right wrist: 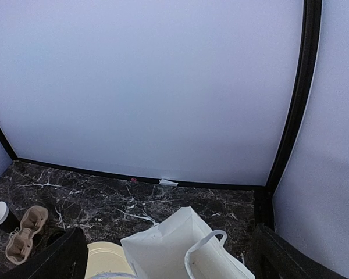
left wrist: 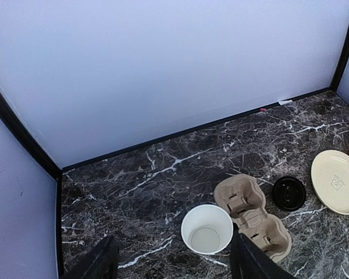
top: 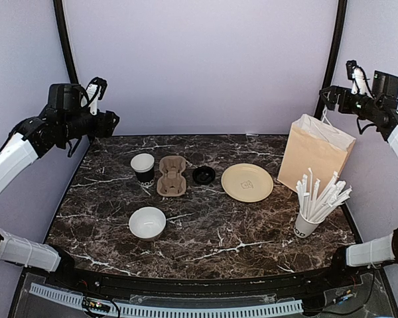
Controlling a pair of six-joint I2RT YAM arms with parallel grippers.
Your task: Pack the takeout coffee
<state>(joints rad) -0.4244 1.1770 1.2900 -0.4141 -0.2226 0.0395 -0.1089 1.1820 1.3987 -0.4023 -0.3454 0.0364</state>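
Observation:
The takeout coffee cup (top: 143, 167) stands upright and lidless at the table's back left, black below with a pale rim; the left wrist view looks into the same cup (left wrist: 207, 229). Its round black lid (top: 203, 175) lies flat to the right of a brown pulp cup carrier (top: 172, 175). My left gripper (top: 111, 122) hangs high above the table's left edge, open and holding nothing, its fingers (left wrist: 102, 261) framing the cup far below. High at the right, my right gripper (top: 328, 97) is open and empty above the paper bag (top: 315, 152), whose mouth (right wrist: 174, 250) gapes open.
A cream plate (top: 247, 182) lies between the lid and the bag. A white cup of white straws (top: 315, 202) stands at the front right. A wide white bowl (top: 147, 222) sits front left. Pale walls close in the back and both sides.

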